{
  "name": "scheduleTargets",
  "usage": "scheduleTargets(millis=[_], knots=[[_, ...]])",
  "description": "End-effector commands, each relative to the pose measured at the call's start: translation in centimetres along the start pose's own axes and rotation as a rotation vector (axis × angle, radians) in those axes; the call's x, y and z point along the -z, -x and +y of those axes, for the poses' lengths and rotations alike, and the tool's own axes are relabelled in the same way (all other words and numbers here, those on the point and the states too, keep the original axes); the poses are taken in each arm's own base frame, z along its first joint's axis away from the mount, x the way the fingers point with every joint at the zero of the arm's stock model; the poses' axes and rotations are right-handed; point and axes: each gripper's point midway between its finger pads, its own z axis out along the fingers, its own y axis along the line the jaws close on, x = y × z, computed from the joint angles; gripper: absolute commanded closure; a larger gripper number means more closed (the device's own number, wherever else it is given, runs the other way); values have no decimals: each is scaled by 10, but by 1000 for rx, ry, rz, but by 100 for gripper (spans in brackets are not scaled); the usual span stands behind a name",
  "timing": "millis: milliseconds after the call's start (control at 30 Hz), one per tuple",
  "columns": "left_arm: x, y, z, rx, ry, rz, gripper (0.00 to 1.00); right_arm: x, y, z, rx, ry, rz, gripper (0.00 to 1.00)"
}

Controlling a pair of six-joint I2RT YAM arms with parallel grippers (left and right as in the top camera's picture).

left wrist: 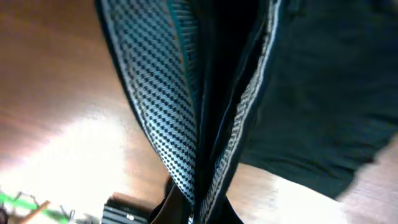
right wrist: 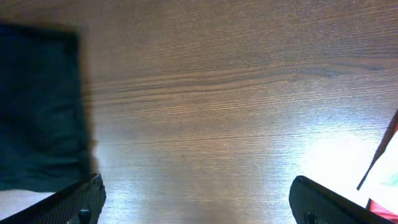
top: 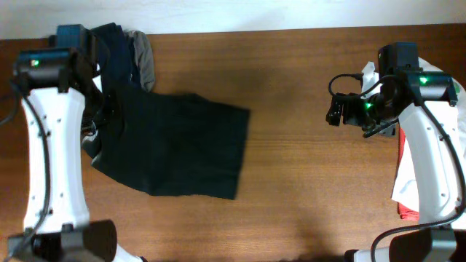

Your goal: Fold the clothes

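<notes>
"Where did the dark garment (top: 182,149) lie?"

"Spread on the table (top: 306,189) toward its left edge, with one side gathered up into the left hand (top: 109,108). That hand was pinching a fold of patterned fabric."

"And the right hand (top: 336,113)?"

"Its fingers (right wrist: 81,199) were spread wide over bare wood near the right edge, well apart from the garment. Only the cloth's edge showed in its wrist view."

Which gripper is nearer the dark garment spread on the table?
Left. The left gripper pinches the dark garment at its left edge; the right gripper sits open over bare table, well to its right.
</notes>
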Motion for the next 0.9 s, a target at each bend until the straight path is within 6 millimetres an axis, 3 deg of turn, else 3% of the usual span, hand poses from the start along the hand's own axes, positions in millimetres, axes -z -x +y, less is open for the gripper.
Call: scheduleTargets(millis=[0, 200, 367, 633, 867], knots=[[13, -1, -14, -60, -22, -40, 99, 3, 2, -2, -9, -9, -11, 2], [13, -15, -61, -158, -130, -4, 99, 3, 2, -2, -9, -9, -11, 2], [-7, -22, -90, -226, -153, 22, 99, 3, 2, -2, -9, -9, -11, 2], [-59, -47, -108, -273, -153, 132, 99, 3, 2, -2, -9, -9, -11, 2], [-82, -61, -137, -302, -302, 178, 99, 3, 2, -2, -9, -9, -10, 1]])
